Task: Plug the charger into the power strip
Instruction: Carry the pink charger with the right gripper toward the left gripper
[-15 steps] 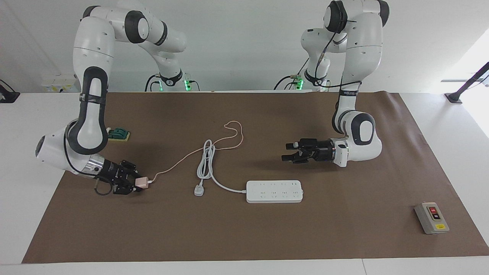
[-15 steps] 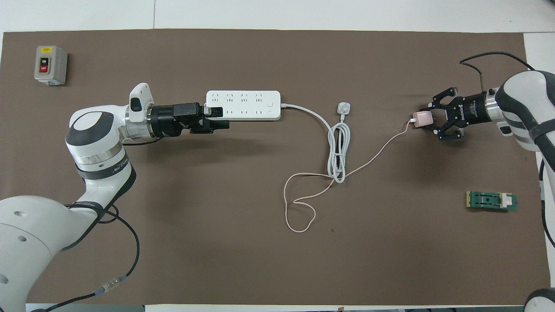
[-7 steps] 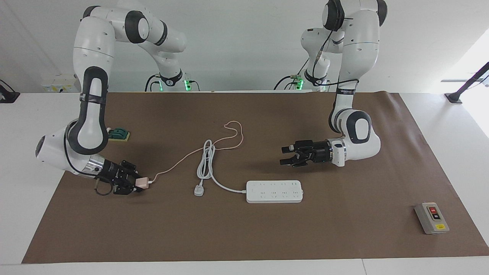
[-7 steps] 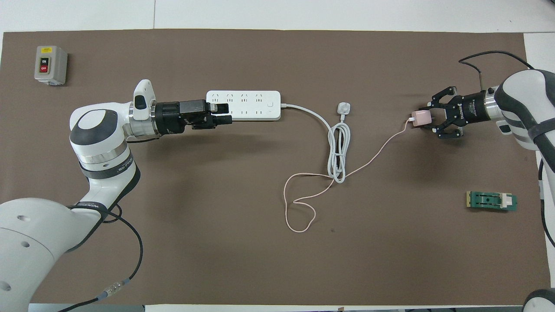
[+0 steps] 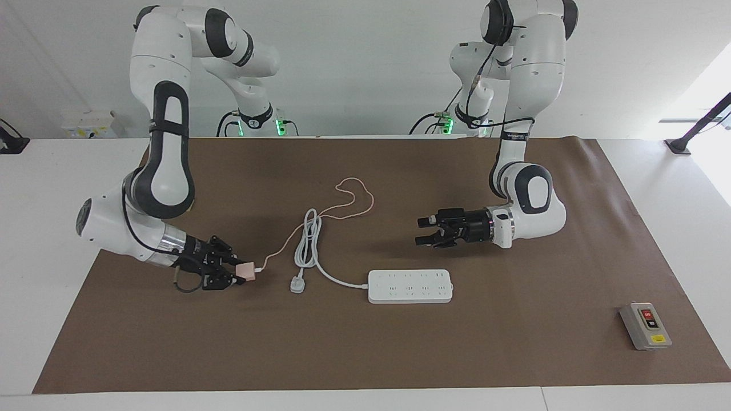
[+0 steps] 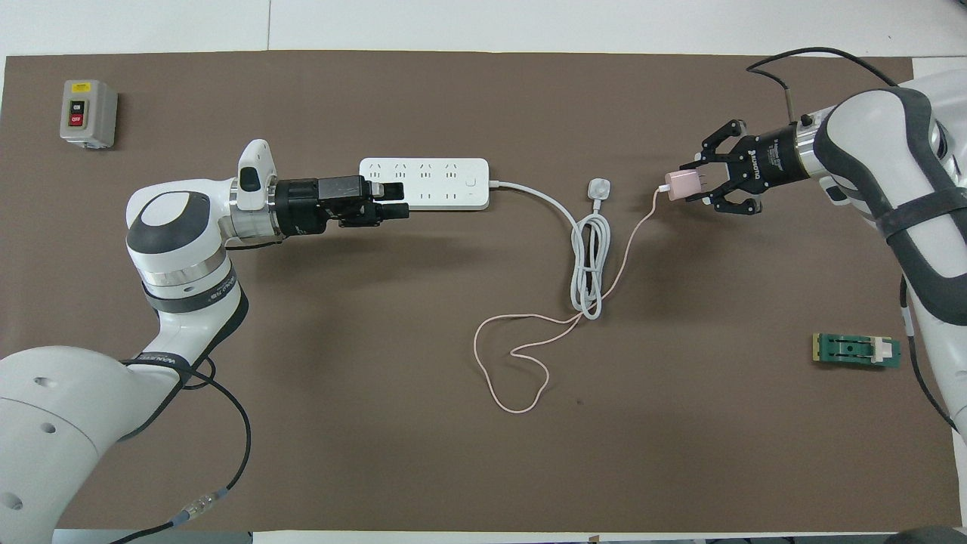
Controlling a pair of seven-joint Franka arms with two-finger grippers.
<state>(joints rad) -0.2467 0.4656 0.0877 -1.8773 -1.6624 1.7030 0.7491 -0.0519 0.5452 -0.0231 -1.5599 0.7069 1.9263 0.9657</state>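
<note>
While its cable trails across the mat, the charger (image 5: 246,268) sits clamped in the right gripper (image 5: 227,273), seemingly bound for the power strip (image 5: 410,286); the left gripper (image 5: 425,230) hovers open nearby.

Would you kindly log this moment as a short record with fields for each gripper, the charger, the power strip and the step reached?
right gripper: shut on the charger
charger: off the mat, pink cable trailing on the mat
left gripper: open, empty, over the mat beside the power strip
power strip: flat on the mat, sockets up, none occupied
step reached: charger grasped, not yet plugged in
</note>
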